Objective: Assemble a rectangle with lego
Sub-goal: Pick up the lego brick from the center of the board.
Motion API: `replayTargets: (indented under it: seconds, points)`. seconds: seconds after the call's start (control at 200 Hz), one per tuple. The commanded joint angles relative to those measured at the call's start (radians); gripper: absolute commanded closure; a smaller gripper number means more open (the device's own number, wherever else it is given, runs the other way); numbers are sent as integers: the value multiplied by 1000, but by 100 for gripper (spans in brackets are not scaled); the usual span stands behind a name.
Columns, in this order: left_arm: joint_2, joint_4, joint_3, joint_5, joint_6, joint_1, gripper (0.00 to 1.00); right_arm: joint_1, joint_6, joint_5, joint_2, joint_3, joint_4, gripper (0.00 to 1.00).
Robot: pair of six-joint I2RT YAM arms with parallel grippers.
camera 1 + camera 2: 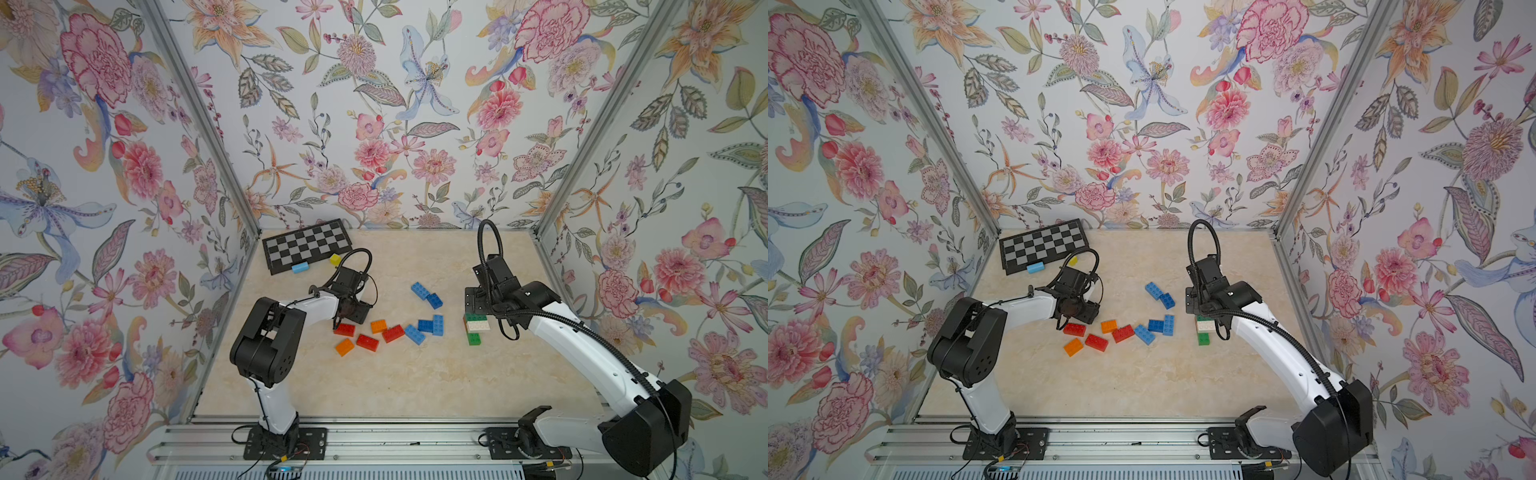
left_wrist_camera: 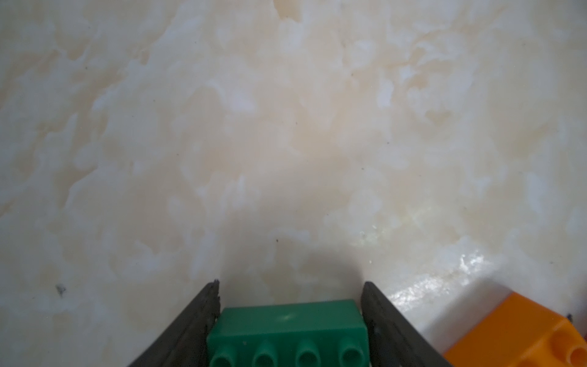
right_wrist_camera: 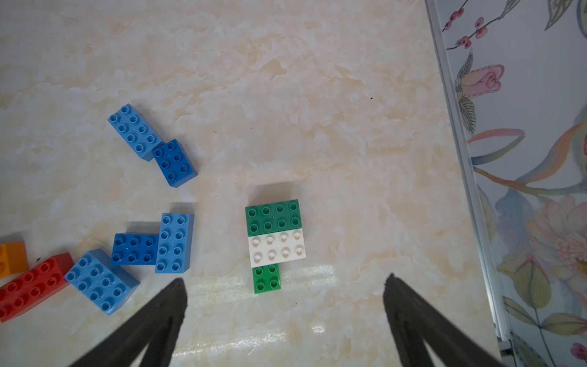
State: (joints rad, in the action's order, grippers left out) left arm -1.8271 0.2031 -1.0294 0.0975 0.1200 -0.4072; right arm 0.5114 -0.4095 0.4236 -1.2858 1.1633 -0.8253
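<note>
In the left wrist view, my left gripper [image 2: 290,282] is closing on a green lego brick [image 2: 287,321], one finger at each short end, studs facing the camera. An orange brick [image 2: 524,333] lies close beside it. In both top views this gripper [image 1: 347,320] hangs by a red brick [image 1: 344,329]; the green brick is hidden there. My right gripper [image 3: 286,279] is open above a joined green [image 3: 273,217], white [image 3: 277,248] and small green [image 3: 266,279] group. Loose blue bricks [image 1: 425,325], red bricks [image 1: 367,342] and orange bricks [image 1: 344,347] lie between the arms.
A black and grey checkerboard [image 1: 307,245] lies at the back left, with a light blue block [image 1: 299,267] and a yellow block [image 1: 335,259] at its edge. Flowered walls [image 3: 524,159] enclose the marbled table [image 1: 395,382] on three sides.
</note>
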Motion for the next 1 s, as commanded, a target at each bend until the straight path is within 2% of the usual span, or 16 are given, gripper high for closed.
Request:
replayTargets:
  seconds: [0.0,0.17,0.42,0.721,0.856,0.991]
  points:
    - [10,78,22,-24,9,-15,30,7,-20,23,26,-10,-2,0]
    - [19,57,44,-16,37,-15,37,6,-16,30,28,-15,1,0]
    - [60,-30,47,25,121,-15,56,6,-12,38,28,-19,5,0]
    - [145,-32,-4,31,294,-36,57,6,-16,17,32,-28,22,0]
    - [216,-11,14,24,392,-84,57,6,-25,26,47,-47,23,0]
    - [301,-23,57,7,506,-170,57,6,-30,35,64,-69,23,0]
